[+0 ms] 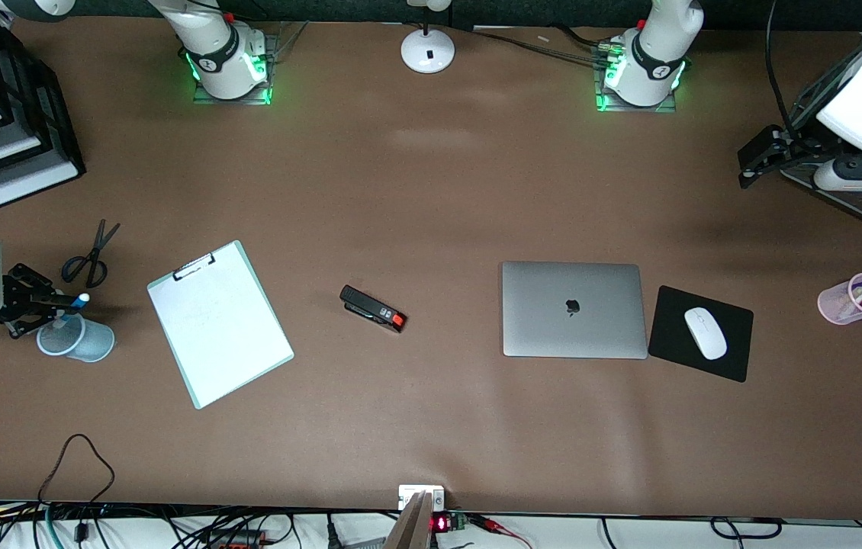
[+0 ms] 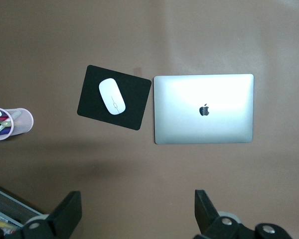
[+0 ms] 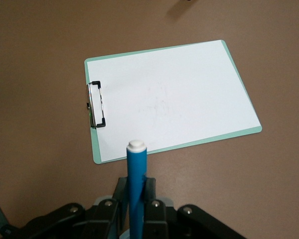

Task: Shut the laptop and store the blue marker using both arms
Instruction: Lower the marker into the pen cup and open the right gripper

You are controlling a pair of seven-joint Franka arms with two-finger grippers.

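Laptop [image 1: 573, 309]: lid down, flat on worktop [image 1: 431, 191].
Right gripper [image 1: 57, 303]: fingers clamped on blue marker [image 3: 136, 186], over blue cup [image 1: 76, 338].
Left gripper [image 2: 138, 211]: fingers apart, waiting.

A wide brown table [image 1: 431, 191] fills the front view. In its middle-right part the laptop [image 1: 573, 309] lies closed, and just beside it lies a black mouse pad [image 1: 667, 335]. At the right edge stands a pink pen cup [image 1: 847, 301]. A black stapler [image 1: 372, 308] lies near the centre. In the middle left lies a white clipboard [image 1: 219, 322], with scissors [image 1: 89, 258] and a light-blue cup [image 1: 84, 339] near the left edge. A white lamp base [image 1: 428, 50] stands at the top centre.
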